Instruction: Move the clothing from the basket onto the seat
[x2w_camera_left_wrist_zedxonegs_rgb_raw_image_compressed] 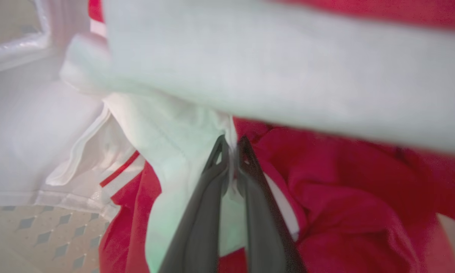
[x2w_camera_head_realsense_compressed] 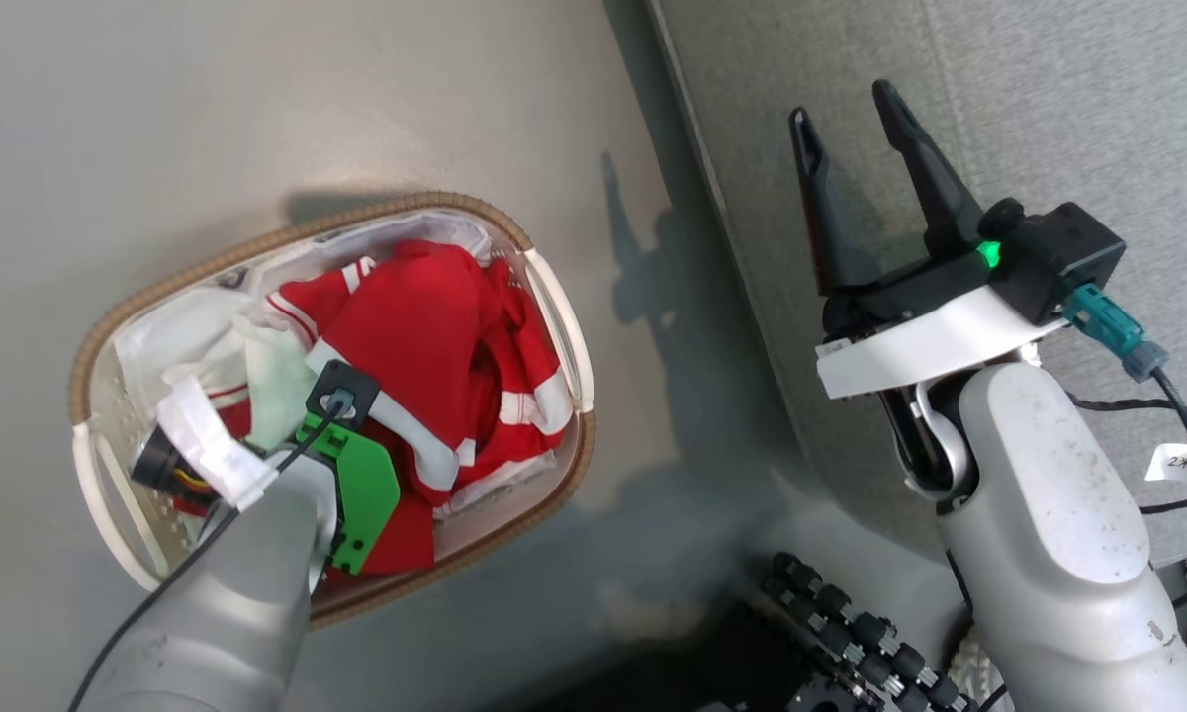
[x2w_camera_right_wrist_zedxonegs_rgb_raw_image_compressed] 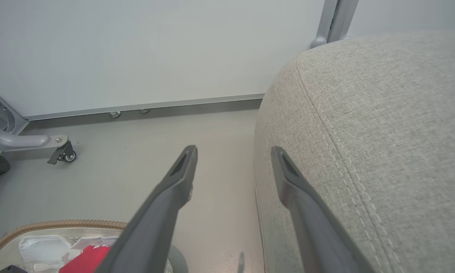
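Clothing (x2w_camera_head_realsense_compressed: 406, 336): all in basket (x2w_camera_head_realsense_compressed: 287, 237), none on seat (x2w_camera_head_realsense_compressed: 999, 119).
Left end effector (x2w_camera_left_wrist_zedxonegs_rgb_raw_image_compressed: 233, 151): pinching white clothing fold.
Right end effector (x2w_camera_head_realsense_compressed: 843, 102): spread, empty.
Remaining: lift, carry over, release.

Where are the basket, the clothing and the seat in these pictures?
basket (x2w_camera_head_realsense_compressed: 356, 211): head view, on its brown woven rim.
clothing (x2w_camera_head_realsense_compressed: 406, 326): head view, on the top red fabric.
seat (x2w_camera_right_wrist_zedxonegs_rgb_raw_image_compressed: 383, 113): right wrist view, on its grey upholstered top.

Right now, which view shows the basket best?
Head view: the basket shows nearly whole, woven rim and handles. Right wrist view catches a strip of rim at bottom left; left wrist view, a blurred patch of perforated plastic.
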`<state>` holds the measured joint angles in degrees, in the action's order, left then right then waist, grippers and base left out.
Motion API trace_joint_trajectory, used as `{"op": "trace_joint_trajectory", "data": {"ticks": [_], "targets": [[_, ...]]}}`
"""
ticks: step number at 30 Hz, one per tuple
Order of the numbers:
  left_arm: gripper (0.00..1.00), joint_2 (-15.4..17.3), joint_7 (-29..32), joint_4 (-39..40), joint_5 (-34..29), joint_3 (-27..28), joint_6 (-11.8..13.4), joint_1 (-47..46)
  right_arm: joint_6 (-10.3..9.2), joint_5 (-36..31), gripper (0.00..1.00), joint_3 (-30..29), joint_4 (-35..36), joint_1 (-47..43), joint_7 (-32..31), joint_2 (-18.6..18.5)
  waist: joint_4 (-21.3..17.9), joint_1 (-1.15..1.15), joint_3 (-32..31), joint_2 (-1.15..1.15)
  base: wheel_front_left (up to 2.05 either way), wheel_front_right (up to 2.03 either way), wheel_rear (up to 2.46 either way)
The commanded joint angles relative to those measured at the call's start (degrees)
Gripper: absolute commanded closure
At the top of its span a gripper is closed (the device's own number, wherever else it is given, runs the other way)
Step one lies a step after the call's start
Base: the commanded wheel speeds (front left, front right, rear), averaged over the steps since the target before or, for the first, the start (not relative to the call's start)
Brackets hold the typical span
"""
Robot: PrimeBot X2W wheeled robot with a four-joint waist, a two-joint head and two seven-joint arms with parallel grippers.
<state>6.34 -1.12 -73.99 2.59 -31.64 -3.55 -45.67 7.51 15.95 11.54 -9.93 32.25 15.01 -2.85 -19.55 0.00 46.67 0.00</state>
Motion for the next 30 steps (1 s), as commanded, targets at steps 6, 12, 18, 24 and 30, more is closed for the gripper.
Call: {"op": "trace_joint_trajectory", "data": {"ticks": [6, 12, 18, 24, 30], "targets": [[1.0, -1.53, -5.13, 0.02, 2.57, 0.68, -0.61, 4.48, -0.04, -1.89, 0.0, 0.04, -2.77, -2.16, 0.25, -0.19, 2.55, 0.0, -10.4, 0.0, 0.0, 0.0, 0.0], [1.0, -2.87, -10.52, 0.14, 5.34, 1.65, -0.86, 7.97, -0.04, -3.06, 0.0, -0.44, -4.36, -4.64, 0.25, -0.21, 4.85, 0.0, -17.3, 0.0, 0.0, 0.0, 0.0], [1.0, -3.37, -13.67, 2.28, 8.38, 2.45, -1.31, 12.16, -0.04, -3.39, 0.0, 0.7, -5.89, -7.34, 0.25, -0.21, 6.65, 0.0, -23.84, 0.0, 0.0, 0.0, 0.0], [1.0, -3.42, -14.12, 9.75, 12.61, 2.45, -1.49, 17.0, -0.04, -4.1, 0.0, 0.45, -7.43, -10.47, 0.25, -0.21, 8.88, 0.0, -29.33, 0.0, 0.0, 0.0, 0.0], [1.0, -3.4, -14.11, 19.27, 15.56, 3.04, 0.04, 21.54, -0.04, -4.47, 0.0, 0.0, -8.47, -13.87, 0.25, -0.21, 10.93, 0.0, -34.12, 0.0, 0.0, 0.0, 0.0]]}}
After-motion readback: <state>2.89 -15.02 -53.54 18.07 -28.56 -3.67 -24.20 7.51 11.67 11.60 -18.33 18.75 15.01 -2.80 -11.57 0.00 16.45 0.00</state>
